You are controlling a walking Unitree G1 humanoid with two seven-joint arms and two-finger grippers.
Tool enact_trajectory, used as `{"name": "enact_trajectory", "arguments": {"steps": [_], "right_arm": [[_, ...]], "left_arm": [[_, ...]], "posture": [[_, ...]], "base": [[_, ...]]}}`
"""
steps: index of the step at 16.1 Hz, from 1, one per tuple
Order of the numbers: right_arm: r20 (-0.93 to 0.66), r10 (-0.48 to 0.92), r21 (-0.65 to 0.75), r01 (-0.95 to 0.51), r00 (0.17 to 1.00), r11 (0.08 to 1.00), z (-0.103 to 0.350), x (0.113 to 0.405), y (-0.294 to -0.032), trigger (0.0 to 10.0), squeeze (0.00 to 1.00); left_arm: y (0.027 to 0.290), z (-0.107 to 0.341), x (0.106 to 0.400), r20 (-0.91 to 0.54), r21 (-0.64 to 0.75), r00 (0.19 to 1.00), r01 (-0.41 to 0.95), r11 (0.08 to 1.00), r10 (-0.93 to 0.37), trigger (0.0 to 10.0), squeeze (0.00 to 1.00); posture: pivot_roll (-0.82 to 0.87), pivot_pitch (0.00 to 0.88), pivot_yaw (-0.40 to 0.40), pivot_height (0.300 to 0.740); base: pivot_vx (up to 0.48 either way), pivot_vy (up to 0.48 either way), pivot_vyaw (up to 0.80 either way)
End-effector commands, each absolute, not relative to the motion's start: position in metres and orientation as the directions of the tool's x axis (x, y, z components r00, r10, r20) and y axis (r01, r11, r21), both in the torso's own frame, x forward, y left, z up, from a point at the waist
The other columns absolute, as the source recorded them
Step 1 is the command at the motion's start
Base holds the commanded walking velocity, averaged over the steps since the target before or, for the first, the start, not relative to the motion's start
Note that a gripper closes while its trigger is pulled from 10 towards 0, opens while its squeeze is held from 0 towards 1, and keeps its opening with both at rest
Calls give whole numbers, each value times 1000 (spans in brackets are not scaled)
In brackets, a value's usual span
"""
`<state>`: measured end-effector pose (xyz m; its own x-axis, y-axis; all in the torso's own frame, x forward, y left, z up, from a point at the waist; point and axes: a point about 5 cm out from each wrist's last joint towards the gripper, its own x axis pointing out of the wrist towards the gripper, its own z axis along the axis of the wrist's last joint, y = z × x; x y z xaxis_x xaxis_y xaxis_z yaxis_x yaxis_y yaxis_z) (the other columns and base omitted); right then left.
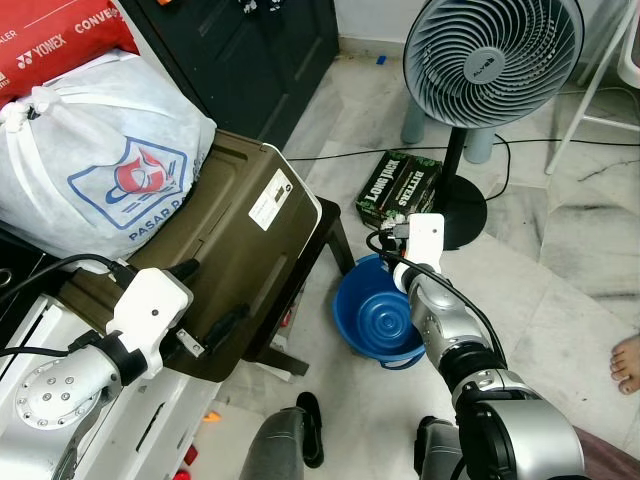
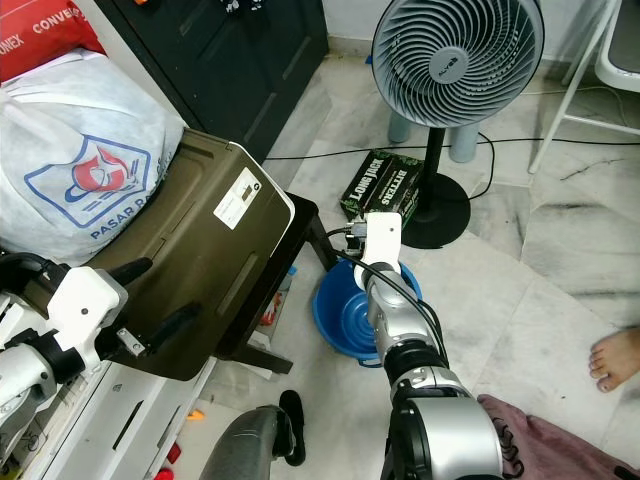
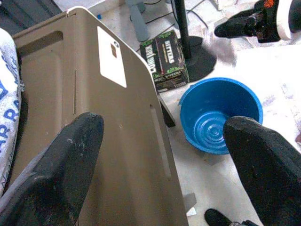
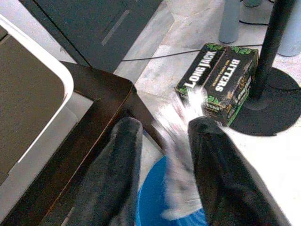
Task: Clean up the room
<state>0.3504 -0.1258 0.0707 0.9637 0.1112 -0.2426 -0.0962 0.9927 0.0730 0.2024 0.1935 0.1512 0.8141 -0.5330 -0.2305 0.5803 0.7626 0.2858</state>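
Basin (image 1: 380,320) sits upright on the floor (image 1: 560,300), hemmed left by the table (image 1: 325,215), open right. Right gripper (image 4: 162,141) above its far rim has released blurred wrapper (image 4: 176,141); left gripper (image 3: 160,155) gapes wide.

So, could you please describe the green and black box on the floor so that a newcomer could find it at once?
Start at the tall grey standing fan and follow its black pole down to the round base. Lying on the marble floor against that base, on the side toward the dark cabinet, is the cardboard box. It carries lettering, "Long Jack Bitters", unlike the plain blue basin nearby.
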Motion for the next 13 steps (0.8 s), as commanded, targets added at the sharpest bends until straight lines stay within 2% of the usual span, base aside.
{"name": "enact_trajectory", "arguments": {"steps": [1,9,11,13], "right_arm": [[-247,143,80,-127,958,989,70,350,-115,10000,1000],[-188,209,82,-196,960,977,69,340,-112,10000,1000],[-168,234,54,-228,958,972,65,325,-116,10000,1000],[-146,300,6,-303,943,953,62,288,-123,10000,1000]], "left_arm": [[198,148,201,-250,279,819,571,772,-516,10000,0],[192,145,202,-240,269,820,571,776,-520,10000,0],[186,142,205,-221,260,823,567,782,-523,10000,0],[175,138,212,-175,235,836,548,803,-519,10000,0]], "posture": [[238,298,246,740],[200,294,225,740],[166,284,204,740],[115,270,170,740]], "base": [[0,0,0],[0,0,0],[0,0,0],[0,0,0]]}}
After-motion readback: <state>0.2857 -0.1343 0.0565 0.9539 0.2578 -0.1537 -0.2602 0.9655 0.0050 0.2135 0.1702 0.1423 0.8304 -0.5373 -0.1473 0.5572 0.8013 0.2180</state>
